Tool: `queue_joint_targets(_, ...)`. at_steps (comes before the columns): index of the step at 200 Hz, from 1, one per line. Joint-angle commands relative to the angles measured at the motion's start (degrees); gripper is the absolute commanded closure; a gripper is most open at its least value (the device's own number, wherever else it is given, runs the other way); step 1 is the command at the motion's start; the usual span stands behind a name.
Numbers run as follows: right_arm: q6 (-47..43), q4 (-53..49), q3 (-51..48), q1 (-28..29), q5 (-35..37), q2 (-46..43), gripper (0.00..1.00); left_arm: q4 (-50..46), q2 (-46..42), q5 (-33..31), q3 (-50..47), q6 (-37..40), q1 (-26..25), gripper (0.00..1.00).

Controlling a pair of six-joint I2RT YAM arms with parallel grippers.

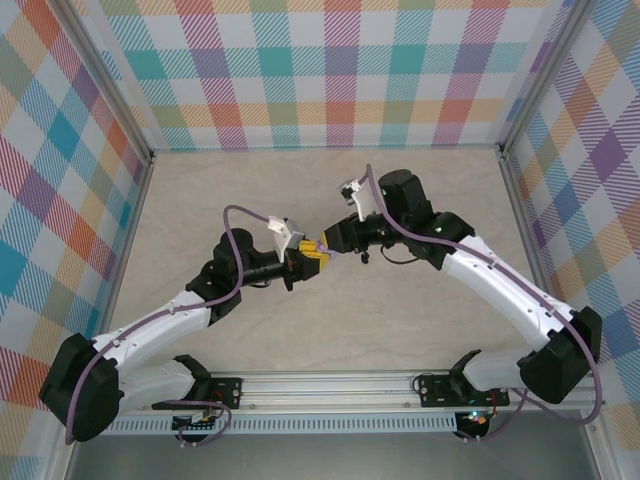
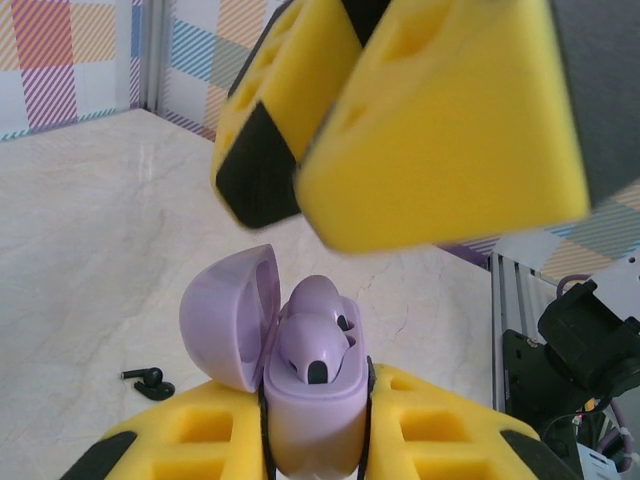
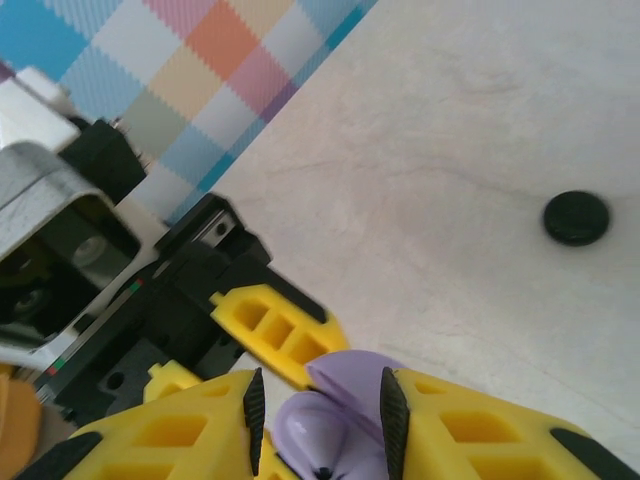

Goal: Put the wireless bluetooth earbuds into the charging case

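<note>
Low in the left wrist view, we see the left hand (image 2: 318, 450) clenched on the lavender case (image 2: 310, 405), which stands upright with its lid (image 2: 225, 320) swung open to the left. A lavender bud (image 2: 315, 335) sits in the case's top. Just above it hangs the right hand (image 2: 300, 200), its jaws slightly apart and gripping nothing, clear of the case. A black bud (image 2: 148, 380) lies on the table (image 2: 90, 230) at lower left. A black puck (image 3: 576, 217) lies at the right wrist view's right edge.
</note>
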Motion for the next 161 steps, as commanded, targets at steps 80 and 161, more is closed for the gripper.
queue_joint_targets(80, 4.3, 0.9, -5.4, -7.0, 8.6, -2.6, 0.73, 5.4, -2.1, 3.4, 1.3, -1.1, -0.8, 0.78)
queue_joint_targets(161, 3.6, 6.6, -8.3, -8.4, -5.5, 0.6, 0.80, 10.1, -1.2, 6.0, 0.9, -3.4, -0.7, 0.78)
